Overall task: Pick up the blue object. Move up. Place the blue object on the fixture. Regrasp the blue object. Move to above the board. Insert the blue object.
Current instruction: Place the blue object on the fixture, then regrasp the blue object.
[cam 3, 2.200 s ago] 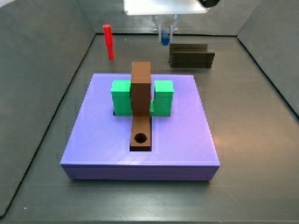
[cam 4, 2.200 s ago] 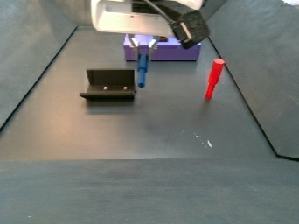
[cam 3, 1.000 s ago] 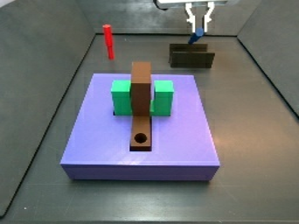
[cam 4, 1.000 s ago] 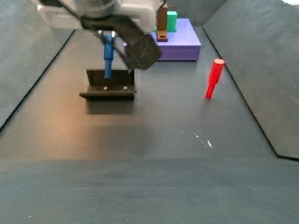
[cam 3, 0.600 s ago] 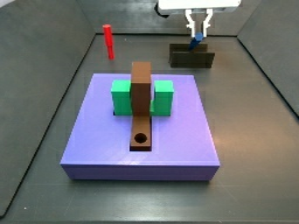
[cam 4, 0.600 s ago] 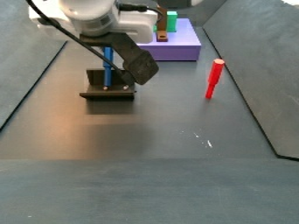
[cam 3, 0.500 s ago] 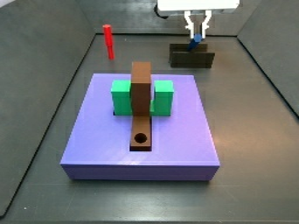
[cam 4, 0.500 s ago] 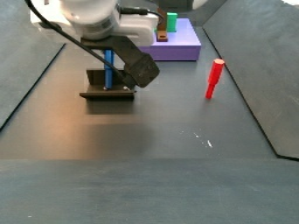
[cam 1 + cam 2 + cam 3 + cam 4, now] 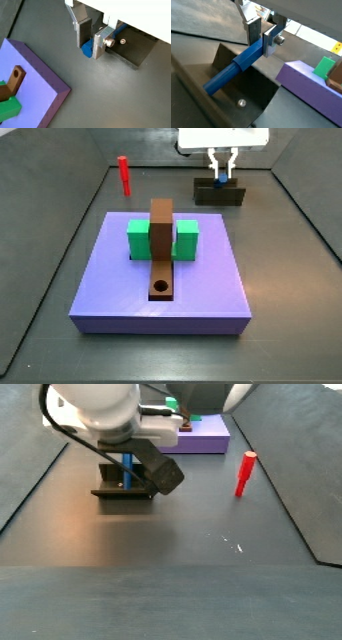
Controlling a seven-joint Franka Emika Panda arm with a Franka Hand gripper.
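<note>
We see the pincer [image 9: 261, 36] closed on the blue object [image 9: 236, 67], its silver fingers [image 9: 100, 42] clamping the peg's upper end in both wrist views. In a side view the pincer [image 9: 223, 166] hangs directly over the fixture [image 9: 221, 194] at the far end of the floor, with the blue object [image 9: 222, 173] reaching down into it. In a side view the blue object [image 9: 128, 469] stands above the fixture [image 9: 124, 488]. The board [image 9: 163, 278] carries a green block [image 9: 162, 238] and a brown bar [image 9: 162, 248] with a round hole. A red peg [image 9: 246, 473] stands upright, well apart from the fixture.
</note>
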